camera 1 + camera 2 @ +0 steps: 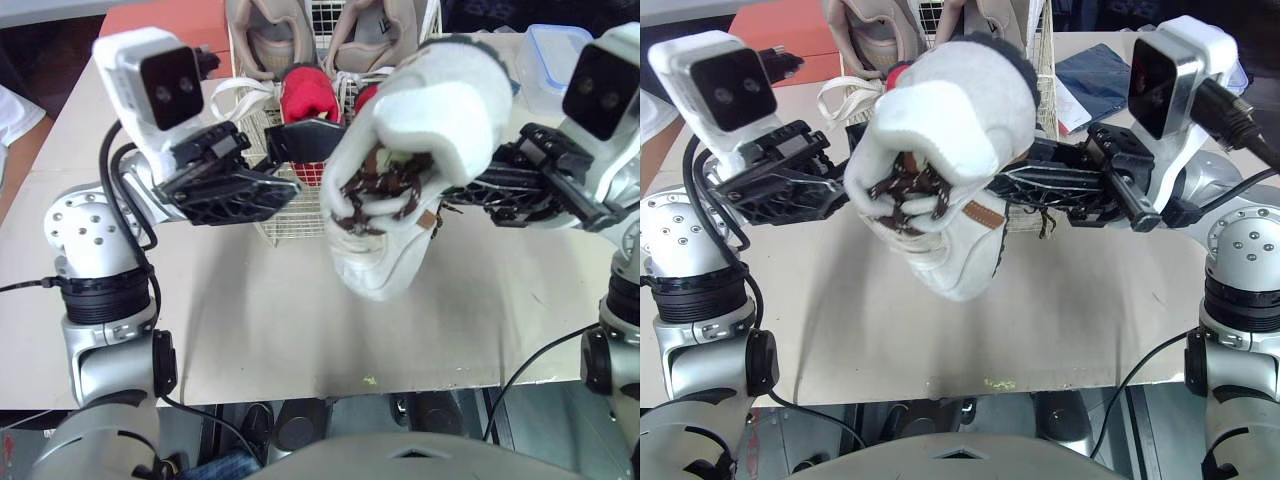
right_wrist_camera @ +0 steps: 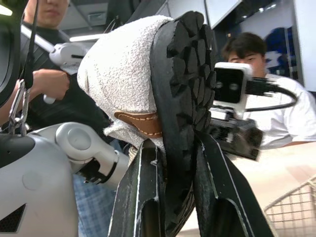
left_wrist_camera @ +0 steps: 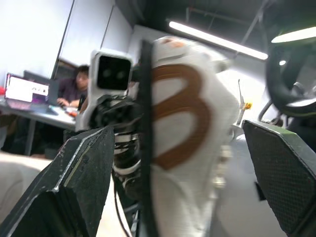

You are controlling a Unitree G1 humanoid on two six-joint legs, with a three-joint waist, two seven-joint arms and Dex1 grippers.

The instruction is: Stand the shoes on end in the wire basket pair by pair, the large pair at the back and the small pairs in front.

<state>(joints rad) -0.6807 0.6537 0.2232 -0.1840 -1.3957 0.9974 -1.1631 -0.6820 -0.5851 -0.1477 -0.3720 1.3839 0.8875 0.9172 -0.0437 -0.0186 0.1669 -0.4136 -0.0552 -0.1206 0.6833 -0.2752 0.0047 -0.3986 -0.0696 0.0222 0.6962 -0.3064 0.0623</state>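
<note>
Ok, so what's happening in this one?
The robot's right gripper is clamped on the sole of a white fleecy shoe with brown laces, holding it in the air in front of the wire basket. The left gripper is open beside the shoe, not gripping it. In the basket, a large beige pair stands at the back, with small red shoes in front.

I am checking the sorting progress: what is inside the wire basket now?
The wire basket holds a beige pair at the back and red shoes in front. The white boot in the right fingers covers its right part.
</note>
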